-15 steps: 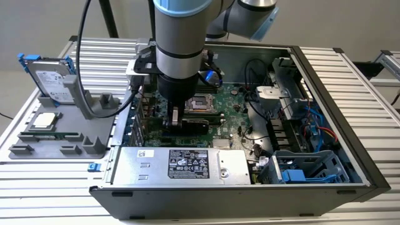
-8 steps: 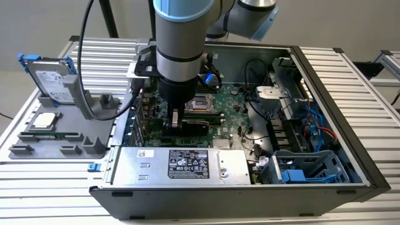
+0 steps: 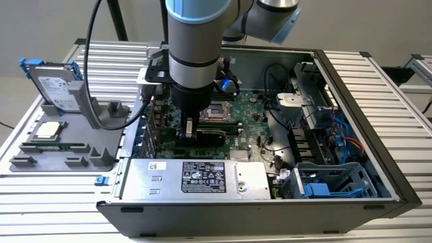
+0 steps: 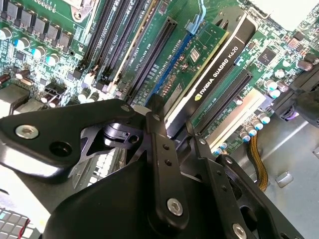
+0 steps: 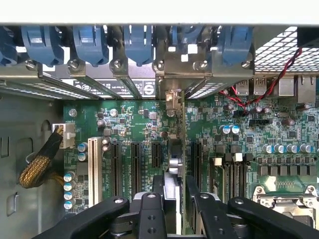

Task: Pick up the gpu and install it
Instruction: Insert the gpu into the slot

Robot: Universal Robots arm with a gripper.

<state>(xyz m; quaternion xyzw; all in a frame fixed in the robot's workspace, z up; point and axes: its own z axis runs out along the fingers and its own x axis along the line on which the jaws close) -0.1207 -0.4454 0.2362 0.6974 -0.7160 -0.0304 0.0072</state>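
Exterior view: we see our gripper [image 3: 188, 132] clamping the gpu [image 3: 210, 136], a green card with black cooler, edge-down on the motherboard [image 3: 253, 126], metal case wall [image 3: 132, 132] near at nine o'clock.

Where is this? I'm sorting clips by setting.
Likely a robotics lab bench for computer assembly: an open computer case on a slatted metal table, a grey parts fixture, an arm's hand over the motherboard.

gpu [image 4: 212, 74]: 1
computer case [image 3: 351, 66]: 1
power supply [image 3: 196, 178]: 1
hard drive [image 3: 55, 86]: 1
grey holder tray [image 3: 64, 152]: 1
robot arm [image 3: 196, 55]: 1
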